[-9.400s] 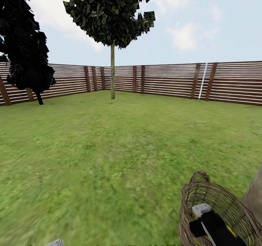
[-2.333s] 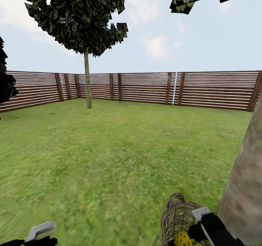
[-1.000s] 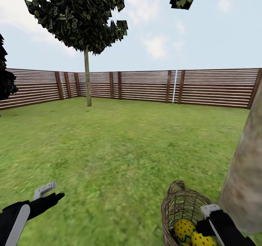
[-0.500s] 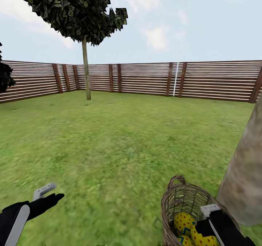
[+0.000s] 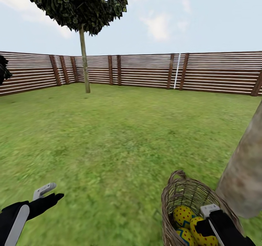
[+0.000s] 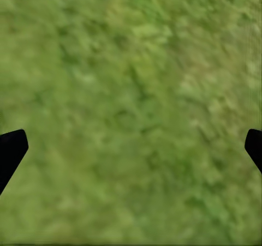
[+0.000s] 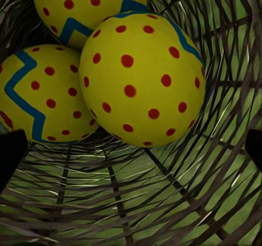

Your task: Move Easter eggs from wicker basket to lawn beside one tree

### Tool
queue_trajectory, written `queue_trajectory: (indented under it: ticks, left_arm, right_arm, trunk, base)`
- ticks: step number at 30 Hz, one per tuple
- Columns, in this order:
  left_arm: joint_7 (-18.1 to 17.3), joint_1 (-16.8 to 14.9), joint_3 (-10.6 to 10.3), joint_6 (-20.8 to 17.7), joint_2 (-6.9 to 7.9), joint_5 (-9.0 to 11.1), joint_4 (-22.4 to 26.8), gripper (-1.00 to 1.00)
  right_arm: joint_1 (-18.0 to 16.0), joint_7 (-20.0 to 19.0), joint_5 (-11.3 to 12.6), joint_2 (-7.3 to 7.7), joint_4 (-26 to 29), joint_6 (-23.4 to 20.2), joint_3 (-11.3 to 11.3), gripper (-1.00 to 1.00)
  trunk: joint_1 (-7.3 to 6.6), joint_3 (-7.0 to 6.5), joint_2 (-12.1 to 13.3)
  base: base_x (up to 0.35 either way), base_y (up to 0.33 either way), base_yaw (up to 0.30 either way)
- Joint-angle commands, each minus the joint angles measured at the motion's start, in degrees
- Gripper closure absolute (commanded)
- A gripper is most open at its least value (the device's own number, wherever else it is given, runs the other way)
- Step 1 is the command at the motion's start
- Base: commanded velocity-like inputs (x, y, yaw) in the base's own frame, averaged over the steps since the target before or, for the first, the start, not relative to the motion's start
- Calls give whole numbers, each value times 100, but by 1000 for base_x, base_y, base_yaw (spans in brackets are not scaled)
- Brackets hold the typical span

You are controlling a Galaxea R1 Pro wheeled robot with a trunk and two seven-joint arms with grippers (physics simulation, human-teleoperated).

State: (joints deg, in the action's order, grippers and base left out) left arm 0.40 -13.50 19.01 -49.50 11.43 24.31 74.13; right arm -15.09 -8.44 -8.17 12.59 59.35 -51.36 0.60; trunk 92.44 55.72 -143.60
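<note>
The wicker basket (image 5: 189, 198) is seen on the lawn (image 5: 120, 136) at the lower right of the head view, just beside the thick pale trunk of the tree (image 5: 243, 180), which rises along the right edge. All three Easter eggs (image 5: 183, 216) are held inside the basket, packed against one another; in the right wrist view the eggs (image 7: 142, 76) are seen close up against the woven wall (image 7: 164, 202), yellow with red dots and blue zigzag bands. The right gripper (image 5: 213, 217) is lowered into the basket mouth above the eggs, and its dark fingers (image 7: 11, 153) are spread wide at the edges of the right wrist view, with nothing gripped between them. The left gripper (image 5: 47, 195) is held low over bare grass at the lower left, well apart from the basket; its fingers (image 6: 11, 150) are likewise parted wide and nothing is held. A thin-trunked tree (image 5: 84, 60) and a slatted wooden fence (image 5: 153, 71) are seen at the far side of the lawn.
</note>
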Motion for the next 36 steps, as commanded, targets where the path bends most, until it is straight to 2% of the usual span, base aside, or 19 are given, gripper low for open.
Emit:
queue_trajectory:
  ticks: [1,5,11,19,27,36]
  left_arm:
    - [4,-3,6,-28,0,21,5,-100]
    - [4,-3,7,-25,-7,21,5,-100]
    - [-35,-3,-7,-25,-33,21,35,-100]
    - [-41,-3,-26,-25,-40,25,38,-100]
    - [-76,-3,-17,-25,-42,46,37,-100]
    - [-75,-3,-8,-25,-35,56,29,-100]
  right_arm:
    - [-3,-50,-62,1,7,-24,4,-100]
    - [-3,-44,-62,-2,7,-24,10,-100]
    - [-3,-44,-61,-20,7,-24,16,-100]
    - [-3,-44,-62,-29,7,-25,11,-100]
    - [-3,-44,-67,-25,7,-29,14,-100]
    - [-3,-44,-67,19,23,-24,-5,-100]
  trunk:
    - [1,29,-4]
    - [11,117,-10]
    - [11,117,-10]
    - [11,117,-10]
    - [11,117,-10]
    - [35,317,-22]
  base:
    - [0,0,0]
    - [0,0,0]
    - [13,0,0]
    - [280,0,0]
    - [43,0,0]
    - [0,0,0]
